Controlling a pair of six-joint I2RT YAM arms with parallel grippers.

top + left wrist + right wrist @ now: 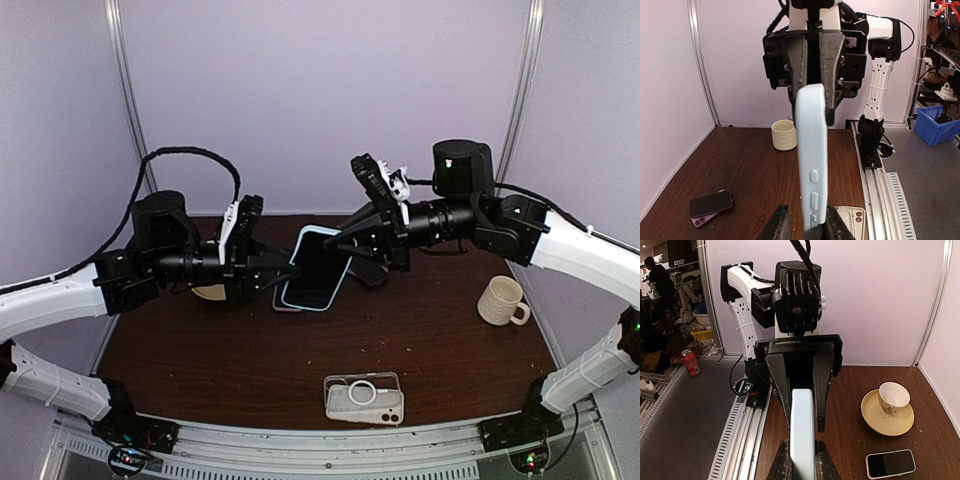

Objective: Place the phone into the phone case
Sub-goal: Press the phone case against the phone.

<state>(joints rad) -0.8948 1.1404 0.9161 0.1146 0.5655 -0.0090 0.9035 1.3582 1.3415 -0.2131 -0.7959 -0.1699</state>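
A phone with a dark screen sits in a light blue case (318, 266) and is held in mid-air over the table's middle, between both grippers. My right gripper (347, 240) is shut on its upper right end; in the right wrist view the blue edge (802, 430) is pinched between the fingers of my right gripper (802, 460). My left gripper (283, 271) is at its lower left end. In the left wrist view the blue edge (812, 160) leans on the right finger of my left gripper (807, 227), with a gap to the left finger.
A clear case with a white ring (364, 398) lies near the front edge. A second phone (285, 300) lies on the table under the held one, also seen in the right wrist view. A cream mug (502, 300) stands at right. A cup on a saucer (888, 410) stands at left.
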